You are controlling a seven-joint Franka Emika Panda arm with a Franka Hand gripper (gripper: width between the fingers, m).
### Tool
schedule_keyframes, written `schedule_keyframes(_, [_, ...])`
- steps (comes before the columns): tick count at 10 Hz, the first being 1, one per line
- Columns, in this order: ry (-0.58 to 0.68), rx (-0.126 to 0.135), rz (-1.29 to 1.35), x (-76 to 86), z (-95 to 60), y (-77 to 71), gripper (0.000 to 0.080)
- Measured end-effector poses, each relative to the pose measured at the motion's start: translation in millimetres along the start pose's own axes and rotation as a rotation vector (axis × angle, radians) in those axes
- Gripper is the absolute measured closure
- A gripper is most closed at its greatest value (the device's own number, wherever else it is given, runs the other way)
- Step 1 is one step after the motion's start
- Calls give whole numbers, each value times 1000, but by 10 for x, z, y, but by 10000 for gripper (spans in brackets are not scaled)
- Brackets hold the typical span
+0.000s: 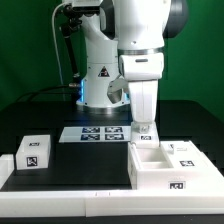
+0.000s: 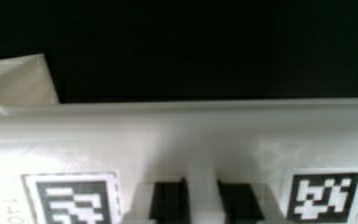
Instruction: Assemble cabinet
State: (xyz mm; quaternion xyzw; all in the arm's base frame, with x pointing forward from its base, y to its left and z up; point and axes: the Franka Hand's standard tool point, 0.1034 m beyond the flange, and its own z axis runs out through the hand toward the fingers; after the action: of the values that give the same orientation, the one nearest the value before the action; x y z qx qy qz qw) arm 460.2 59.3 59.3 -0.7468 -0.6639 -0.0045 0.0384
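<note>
Nearest you, a white ledge (image 1: 70,192) runs along the table's front edge. Just behind it, on the exterior view's right, sits the open cabinet shell (image 1: 150,172). A small tagged block (image 1: 35,152) lies well apart on the left. The gripper (image 1: 143,122) hangs at the shell's far wall. It is clenched. Farther back lies the marker board (image 1: 100,132).
</note>
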Motion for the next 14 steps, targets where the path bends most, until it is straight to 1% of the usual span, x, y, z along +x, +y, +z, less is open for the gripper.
schedule_keyframes(3, [0,1,3,-1,3,-5,729])
schedule_keyframes(5, [2,3,-16,-38,19,13,729])
schedule_keyframes(9, [17,-15,-17,-14,22,225,729])
schedule_keyframes(10, [20,-17,-19,-5,27,258,729])
schedule_keyframes(11, [27,-31,-31,15,31,337,729])
schedule_keyframes(12, [36,-56,-54,37,26,447,729])
schedule_keyframes(13, [35,-69,-74,57,18,542,729])
schedule_keyframes(14, [29,-74,-89,63,11,576,729])
